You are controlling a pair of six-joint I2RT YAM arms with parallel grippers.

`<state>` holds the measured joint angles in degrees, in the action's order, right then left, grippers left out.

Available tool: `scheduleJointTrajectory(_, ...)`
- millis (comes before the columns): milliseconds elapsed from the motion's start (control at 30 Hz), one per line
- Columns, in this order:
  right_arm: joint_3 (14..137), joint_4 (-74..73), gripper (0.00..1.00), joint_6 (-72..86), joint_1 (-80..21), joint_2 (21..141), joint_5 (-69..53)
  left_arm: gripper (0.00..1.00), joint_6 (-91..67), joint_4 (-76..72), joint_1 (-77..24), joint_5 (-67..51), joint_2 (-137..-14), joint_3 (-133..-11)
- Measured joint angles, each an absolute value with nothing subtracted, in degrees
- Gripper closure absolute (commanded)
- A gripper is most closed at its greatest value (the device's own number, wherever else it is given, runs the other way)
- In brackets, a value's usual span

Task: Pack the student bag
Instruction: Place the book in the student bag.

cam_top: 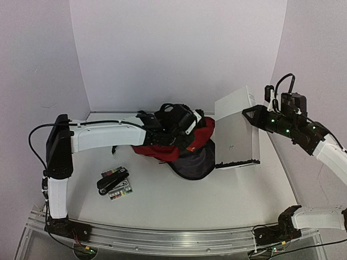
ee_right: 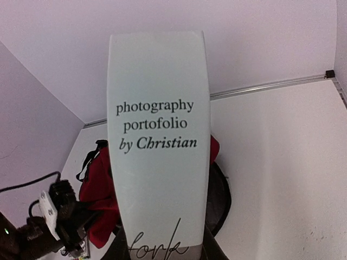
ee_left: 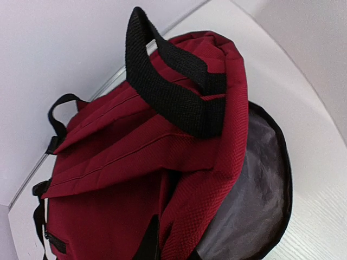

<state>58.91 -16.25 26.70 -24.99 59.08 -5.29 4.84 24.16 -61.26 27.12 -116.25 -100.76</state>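
The student bag [cam_top: 160, 153] lies mid-table, dark red with its mouth turned right and grey lining [cam_top: 196, 162] showing. My left gripper [cam_top: 187, 132] is shut on the red upper rim of the mouth. In the left wrist view the student bag [ee_left: 135, 162], its black carry handle [ee_left: 168, 92] and the lining [ee_left: 255, 184] fill the frame. My right gripper [cam_top: 251, 114] is shut on a white book [cam_top: 236, 130], held tilted above the table just right of the mouth. The right wrist view shows the book's spine [ee_right: 157, 162] reading "photography portofolio by Christian", with the bag [ee_right: 97, 184] behind.
A black stapler [cam_top: 113, 181] lies on a flat case of coloured blocks [cam_top: 121, 190] on the table left of the bag. White walls close the back and both sides. A metal rail [cam_top: 173, 238] runs along the near edge.
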Motion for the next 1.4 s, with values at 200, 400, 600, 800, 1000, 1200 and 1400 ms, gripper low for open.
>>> scheduleJointTrajectory(200, 56.8, -18.0, 0.94, 29.5, -25.0, 57.7, -15.5, 1.00, -1.6, 26.3, -54.6, 20.3, -104.9, -100.1)
scheduleJointTrajectory(400, 52.8, -18.9, 0.94, 33.3, -25.0, 56.7, -24.5, 1.00, -6.5, 27.9, -49.2, 11.5, -99.4, -97.6)
scheduleJointTrajectory(600, 46.3, -15.6, 0.94, 39.3, -25.0, 56.3, -32.7, 1.00, -8.6, 29.2, -48.9, 5.3, -97.7, -96.1)
scheduleJointTrajectory(800, 42.8, -8.5, 0.94, 45.8, -25.6, 59.2, -40.0, 1.00, -10.7, 29.3, -47.5, -0.4, -94.4, -93.0)
scheduleJointTrajectory(1000, 42.1, 0.3, 0.94, 51.9, -27.5, 65.5, -45.2, 1.00, -11.0, 28.0, -46.8, -4.7, -91.7, -89.9)
scheduleJointTrajectory(1200, 42.4, 4.2, 0.94, 55.1, -31.4, 71.3, -47.5, 1.00, -11.3, 27.7, -46.4, -6.4, -90.6, -89.2)
scheduleJointTrajectory(1400, 44.2, 7.0, 0.94, 57.3, -34.5, 76.6, -48.5, 1.00, -12.0, 26.7, -45.7, -7.9, -90.5, -88.8)
